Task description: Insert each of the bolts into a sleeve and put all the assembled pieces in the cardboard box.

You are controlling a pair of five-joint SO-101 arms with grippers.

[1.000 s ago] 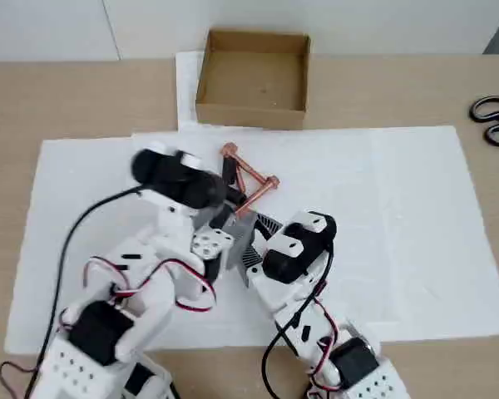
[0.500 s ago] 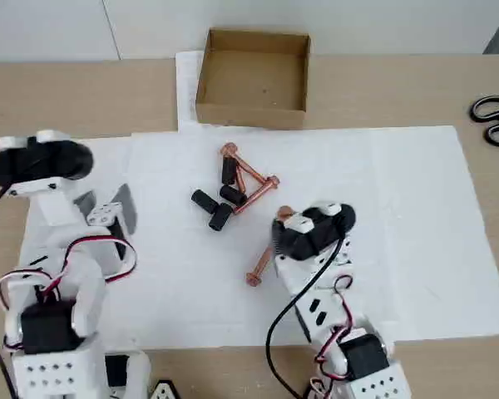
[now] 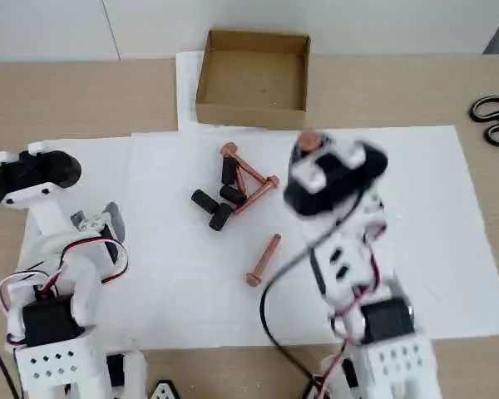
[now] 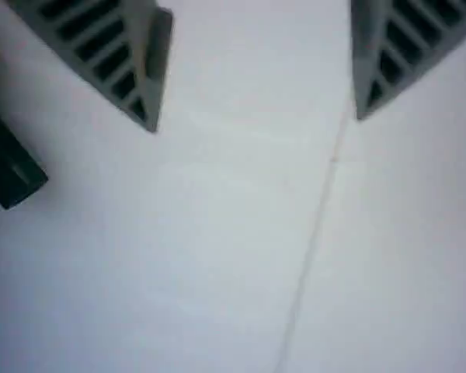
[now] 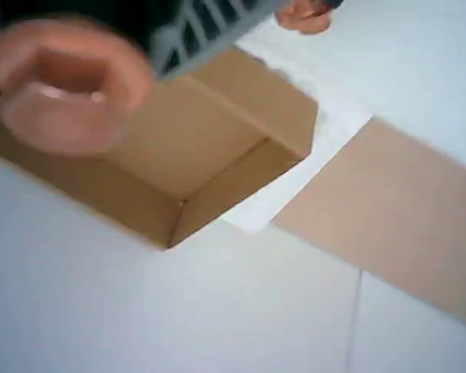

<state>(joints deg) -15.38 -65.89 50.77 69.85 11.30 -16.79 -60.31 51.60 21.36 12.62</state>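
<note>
My right gripper (image 3: pixel 314 158) is clamped on a copper bolt (image 3: pixel 308 141), which hangs above the white paper (image 3: pixel 416 216), just short of the near wall of the cardboard box (image 3: pixel 254 106). In the right wrist view the head of that bolt (image 5: pixel 62 85) is large and close beside one of the grey ribbed fingers (image 5: pixel 206 23), with the open box (image 5: pixel 210 148) beyond it. I cannot tell whether there is a sleeve on the shank. The box stands at the far side of the table (image 3: pixel 66 91), partly on a strip of paper, and I see nothing lying on its floor. Between the arms, near the middle of the sheet, the other copper bolts (image 3: pixel 251 179) lie crossed over one another, and four black sleeves (image 3: pixel 205 200) lie loose against and just beside them. One lone bolt (image 3: pixel 264 259) lies apart from that pile, nearer the arm bases, tilted with its head toward me. My left gripper (image 3: pixel 102 223) is off to the left side of the sheet, well apart from the pile. In its own wrist view the left gripper (image 4: pixel 256 116) is spread wide with nothing between its fingers (image 4: pixel 124 70), only bare paper below. A pair of scissors (image 3: pixel 495 116) lies at the right edge of the table, off the paper.
</note>
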